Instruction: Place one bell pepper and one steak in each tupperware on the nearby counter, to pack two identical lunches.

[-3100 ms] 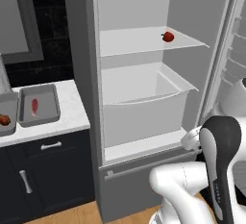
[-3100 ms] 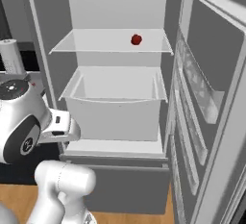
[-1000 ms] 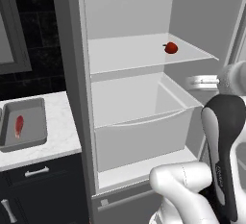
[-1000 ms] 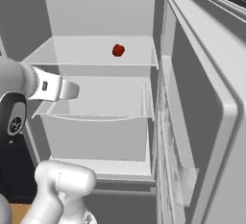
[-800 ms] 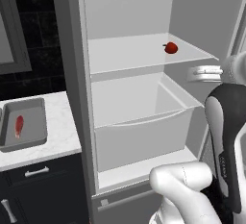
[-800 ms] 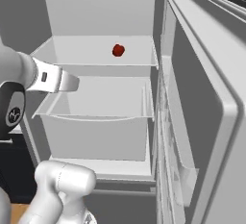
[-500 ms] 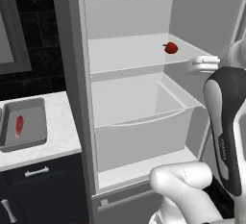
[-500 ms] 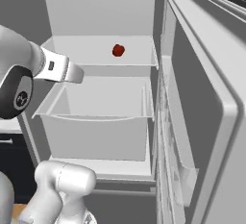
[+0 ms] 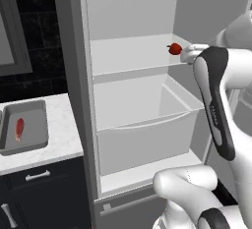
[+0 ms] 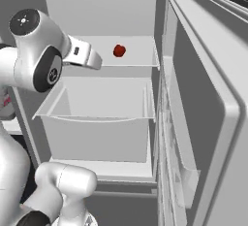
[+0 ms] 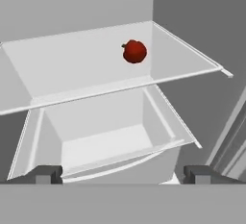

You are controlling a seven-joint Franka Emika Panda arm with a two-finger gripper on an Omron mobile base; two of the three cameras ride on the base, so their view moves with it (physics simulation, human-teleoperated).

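Hand view: bell pepper (image 11: pixel 134 51) nearer now

**Arm lifted to shelf height**

The base has driven closer to the open fridge (image 9: pixel 147 100). Over the last second the arm has risen, bringing the hand (image 11: pixel 122 172), jaws wide, up near the shelf (image 11: pixel 86 69) front edge, facing the bell pepper (image 11: pixel 134 51).

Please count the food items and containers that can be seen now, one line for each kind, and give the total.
Bell pepper, red, on the fridge shelf: 1
Steak, red, in a container: 1
Tupperware, grey, on the counter: 1 in full view
Total: 3
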